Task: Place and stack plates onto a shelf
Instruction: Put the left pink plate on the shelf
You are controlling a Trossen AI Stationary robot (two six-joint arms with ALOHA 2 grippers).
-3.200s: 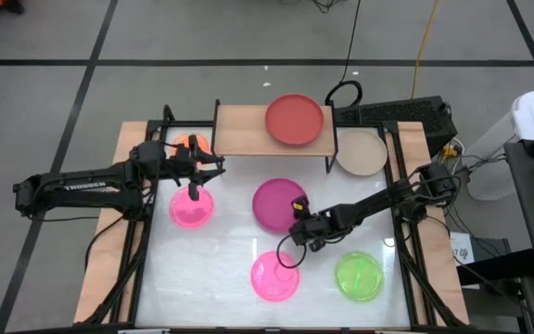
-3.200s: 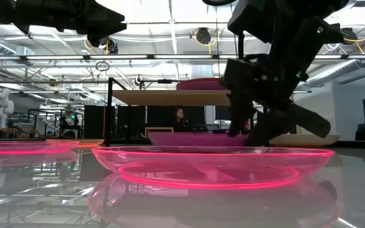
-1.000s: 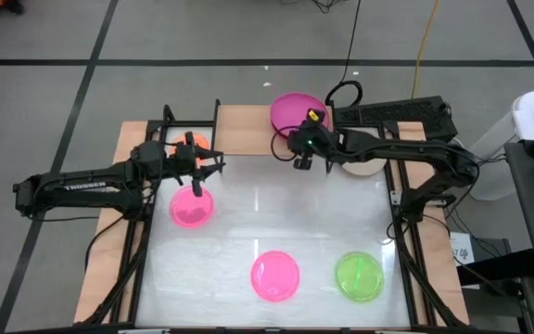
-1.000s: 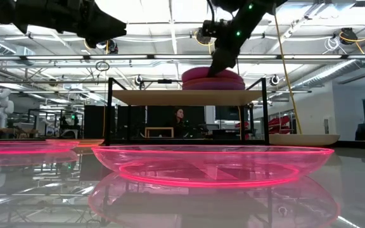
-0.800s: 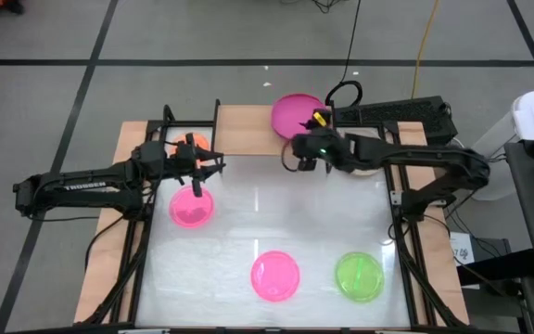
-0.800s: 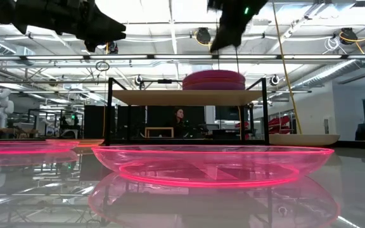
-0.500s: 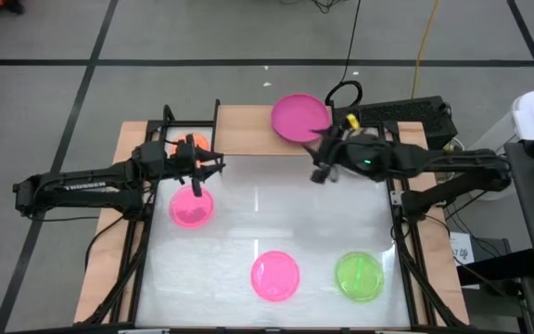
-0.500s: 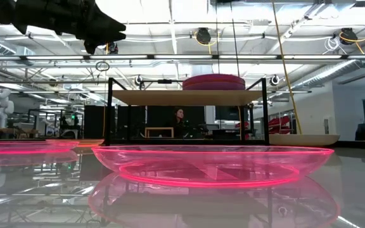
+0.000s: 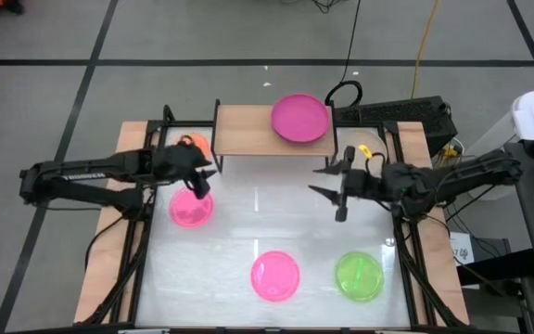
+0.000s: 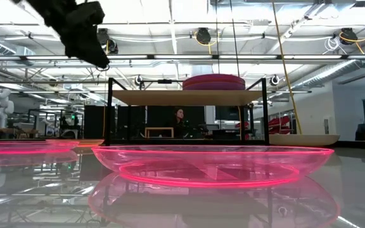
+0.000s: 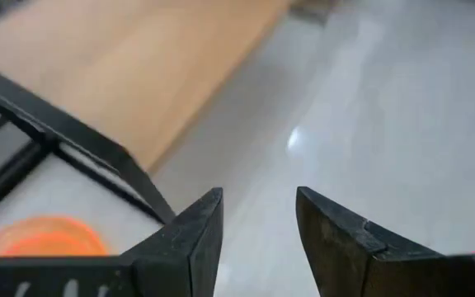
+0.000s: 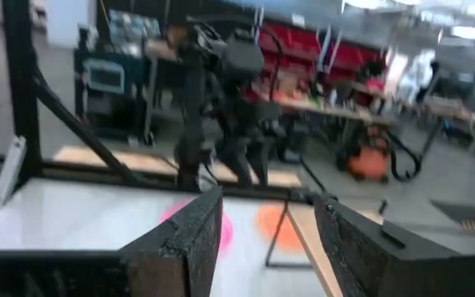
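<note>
Magenta plate point(image 9: 299, 117) now stacked on shelf point(image 9: 244, 130).
My right gripper point(image 9: 334, 191) pulled away, jaws open, empty; left gripper point(image 9: 204, 176) open too.

the orange plate point(image 9: 189, 142) lies mostly hidden beneath the left arm point(image 9: 100, 171).

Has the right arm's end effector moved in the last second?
Yes. The right end effector, open and empty, has pulled back from the shelf toward the table's right side.

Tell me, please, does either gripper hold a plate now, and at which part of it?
Nothing is held. The left gripper hangs open above a pink plate, and the right gripper is open and empty over the table.
</note>
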